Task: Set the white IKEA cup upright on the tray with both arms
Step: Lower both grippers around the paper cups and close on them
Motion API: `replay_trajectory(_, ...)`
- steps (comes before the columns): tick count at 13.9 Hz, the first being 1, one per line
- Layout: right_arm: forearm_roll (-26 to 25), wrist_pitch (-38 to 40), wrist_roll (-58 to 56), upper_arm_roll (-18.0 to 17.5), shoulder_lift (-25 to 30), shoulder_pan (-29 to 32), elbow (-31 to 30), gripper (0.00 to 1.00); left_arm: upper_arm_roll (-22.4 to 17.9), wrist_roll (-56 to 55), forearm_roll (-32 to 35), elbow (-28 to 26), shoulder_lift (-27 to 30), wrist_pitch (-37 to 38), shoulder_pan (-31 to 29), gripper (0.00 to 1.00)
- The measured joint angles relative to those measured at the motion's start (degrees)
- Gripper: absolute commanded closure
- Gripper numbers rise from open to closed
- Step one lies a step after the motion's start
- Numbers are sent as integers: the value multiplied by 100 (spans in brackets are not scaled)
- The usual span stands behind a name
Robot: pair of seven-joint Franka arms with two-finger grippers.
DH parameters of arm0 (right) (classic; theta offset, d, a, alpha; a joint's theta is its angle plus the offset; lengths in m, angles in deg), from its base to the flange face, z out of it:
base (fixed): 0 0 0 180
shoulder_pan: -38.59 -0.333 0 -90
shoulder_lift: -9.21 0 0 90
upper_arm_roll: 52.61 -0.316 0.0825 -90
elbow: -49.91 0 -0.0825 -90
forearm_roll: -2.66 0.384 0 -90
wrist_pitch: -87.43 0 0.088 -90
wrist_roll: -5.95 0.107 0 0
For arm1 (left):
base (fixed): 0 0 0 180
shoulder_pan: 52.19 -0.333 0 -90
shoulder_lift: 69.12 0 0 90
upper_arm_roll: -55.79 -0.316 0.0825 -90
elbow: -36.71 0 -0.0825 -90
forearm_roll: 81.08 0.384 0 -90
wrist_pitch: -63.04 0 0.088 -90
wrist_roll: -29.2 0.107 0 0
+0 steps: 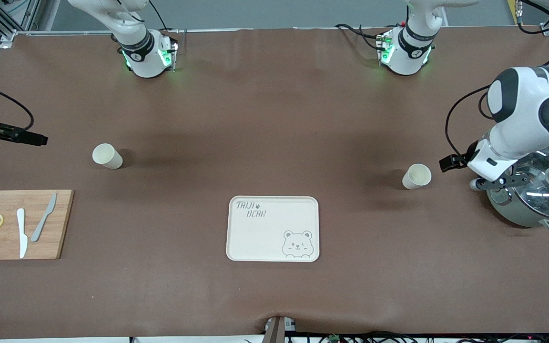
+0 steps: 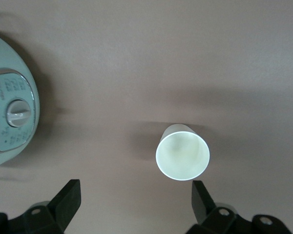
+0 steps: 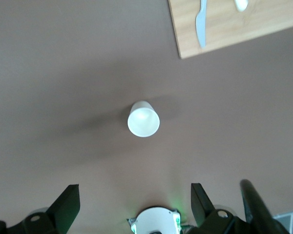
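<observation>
Two white cups stand upright on the brown table. One cup (image 1: 416, 176) is toward the left arm's end, the other cup (image 1: 107, 156) toward the right arm's end. The cream tray (image 1: 273, 228) with the bear drawing lies nearer to the front camera, between them, and is bare. My left gripper (image 1: 465, 174) is open beside the first cup, which shows mouth-on ahead of its fingers (image 2: 183, 152). My right gripper (image 1: 34, 138) is open, apart from the second cup, which shows small in the right wrist view (image 3: 143, 119).
A steel cooker pot (image 1: 536, 197) with a glass lid stands under the left arm's wrist; it also shows in the left wrist view (image 2: 10, 122). A wooden cutting board (image 1: 60, 224) with lemon slices and two knives lies toward the right arm's end.
</observation>
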Motion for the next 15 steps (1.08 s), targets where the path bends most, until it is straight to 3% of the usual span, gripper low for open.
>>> replay_trajectory(2, -1, -464, 0, 22, 84, 78, -504, 0, 3, 0, 0, -216, -4, -165, 0, 3)
replay_trajectory(5, -1, -1112, -10, 33, 449, 190, -1478, 0, 3, 0, 0, -654, -61, -739, 0, 18)
replay_trajectory(8, -4, -1562, -14, 34, 668, 224, -2261, 0, 7, 0, 0, -884, -254, -1162, 0, 21)
replay_trajectory(14, -95, -3552, -514, 49, 902, 660, -3961, 0, 24, 0, 0, -913, -756, -1616, 1, 27)
replay_trajectory(15, -95, -3868, -712, 55, 906, 823, -4152, 0, 28, 0, -12, -913, -829, -1666, 3, 37)
